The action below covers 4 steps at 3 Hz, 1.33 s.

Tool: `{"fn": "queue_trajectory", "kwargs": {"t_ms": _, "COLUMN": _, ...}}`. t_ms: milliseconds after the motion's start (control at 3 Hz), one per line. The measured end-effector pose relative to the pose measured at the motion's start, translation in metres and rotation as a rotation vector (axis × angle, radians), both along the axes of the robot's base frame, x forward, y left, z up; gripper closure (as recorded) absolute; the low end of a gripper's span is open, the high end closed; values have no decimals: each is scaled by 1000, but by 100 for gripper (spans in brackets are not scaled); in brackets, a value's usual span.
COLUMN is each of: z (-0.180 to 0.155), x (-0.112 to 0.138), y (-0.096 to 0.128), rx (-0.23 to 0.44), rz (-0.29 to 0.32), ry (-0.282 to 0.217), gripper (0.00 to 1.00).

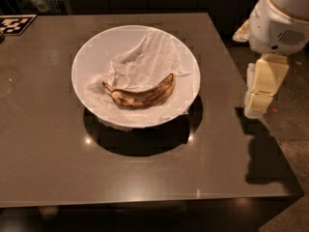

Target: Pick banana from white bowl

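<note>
The dark grey-brown square tabletop [58, 168] carries the large, round, shallow white bowl [87, 57] near its middle, lined with crumpled white paper [145, 57]. The cream-coloured pincer [259, 93] hangs beyond the tabletop's right edge, well apart from the bowl; it is fully open. The curved, yellow-brown, blotched banana [142, 95] lies on the paper in the bowl's near half. A good pick would come down from above and close across the banana's thick middle, clear of the paper.

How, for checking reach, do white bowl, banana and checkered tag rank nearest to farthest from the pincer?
1. white bowl, right rim toward the pincer at the right edge of the table.
2. banana, inside it.
3. checkered tag, far-left corner.
</note>
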<state>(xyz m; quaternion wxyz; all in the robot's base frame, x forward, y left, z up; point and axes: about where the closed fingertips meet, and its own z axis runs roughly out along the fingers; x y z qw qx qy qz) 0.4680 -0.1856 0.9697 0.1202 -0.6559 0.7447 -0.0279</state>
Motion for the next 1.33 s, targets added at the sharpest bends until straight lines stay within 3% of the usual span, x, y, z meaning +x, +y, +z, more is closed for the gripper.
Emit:
{"fn": "queue_trajectory", "kwargs": {"t_ms": 667, "z": -9, "x": 11, "y": 10, "rx": 17, "rz": 10, "ry": -7, "gripper": 0}}
{"fn": "queue_trajectory", "kwargs": {"t_ms": 1333, "z": -39, "x": 39, "y": 79, "rx": -33, "rz": 167, "ry": 68, "gripper": 0}}
